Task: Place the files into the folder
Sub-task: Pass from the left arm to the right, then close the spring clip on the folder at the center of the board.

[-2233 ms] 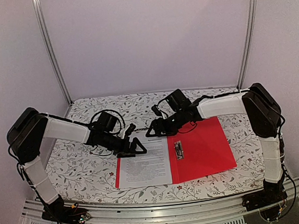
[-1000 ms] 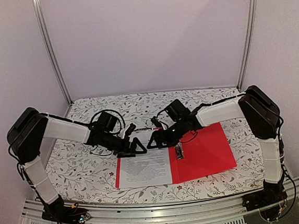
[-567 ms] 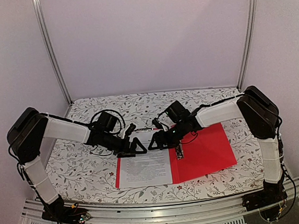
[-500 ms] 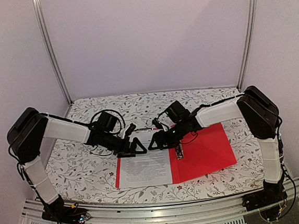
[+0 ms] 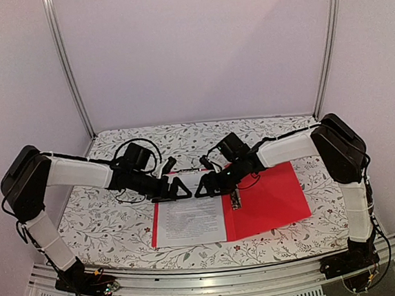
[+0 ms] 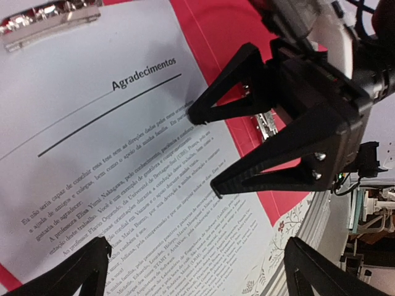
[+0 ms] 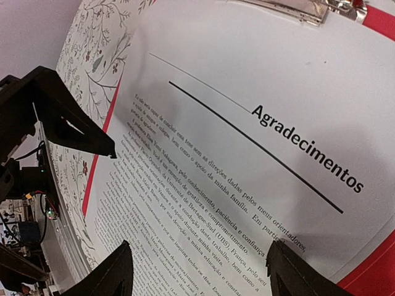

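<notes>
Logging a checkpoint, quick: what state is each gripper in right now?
Left gripper: jaws open, holding nothing.
Right gripper: jaws open, holding nothing.

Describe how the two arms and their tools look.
The left arm and right arm have white-covered links between bulky black joint housings, with thin black cables looping at the wrists. The left tool and right tool are matte black, each finger an open triangular frame; small silver screws show on the right one.
</notes>
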Motion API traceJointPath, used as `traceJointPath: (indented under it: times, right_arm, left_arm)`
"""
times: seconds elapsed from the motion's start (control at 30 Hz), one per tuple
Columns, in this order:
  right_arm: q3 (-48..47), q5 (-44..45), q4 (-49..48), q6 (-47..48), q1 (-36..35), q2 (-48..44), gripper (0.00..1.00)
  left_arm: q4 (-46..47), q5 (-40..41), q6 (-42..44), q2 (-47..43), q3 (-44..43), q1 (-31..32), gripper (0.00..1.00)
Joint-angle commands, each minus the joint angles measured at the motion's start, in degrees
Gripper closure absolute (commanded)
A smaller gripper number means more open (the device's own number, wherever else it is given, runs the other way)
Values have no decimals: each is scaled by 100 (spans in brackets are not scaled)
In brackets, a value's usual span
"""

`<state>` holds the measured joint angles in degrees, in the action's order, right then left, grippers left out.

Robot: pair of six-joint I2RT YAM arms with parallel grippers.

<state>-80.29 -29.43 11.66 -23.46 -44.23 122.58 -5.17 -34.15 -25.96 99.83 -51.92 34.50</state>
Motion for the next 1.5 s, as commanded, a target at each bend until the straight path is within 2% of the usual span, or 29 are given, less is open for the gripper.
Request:
traceJointPath:
  times: [0.0,0.33,0.47,0.53,0.63,0.73,1.03,1.23,1.47]
  right_arm:
    - [49,213,500,112,53,380,25]
    - [48,167,534,214,56,372,25]
    - [53,170,559,261,58,363,25]
    - [46,174,558,287,61,354,25]
    - [49,183,563,301,71,346,25]
    - [38,183,558,303,66,336,25]
    - [5,174,582,290,95,352,25]
    - [13,183,607,302,105,338,25]
    - [22,167,617,304,109,347,25]
  left_arm:
    - [205,420,68,-537,-17,-38,1]
    - [165,1959,187,-205,-981,-223,0]
    - [344,1954,183,133,-1338,-483,0]
    - [141,1992,264,395,-1659,-591,1]
    - [-385,2371,577,816,-2260,-611,10]
    - [-508,2516,758,1095,-2607,-598,13]
    - [-839,2368,956,1585,-3141,-366,25]
    - [-1084,2261,888,1915,-3552,-189,38]
    - [-1339,2291,911,2207,-3928,-43,44]
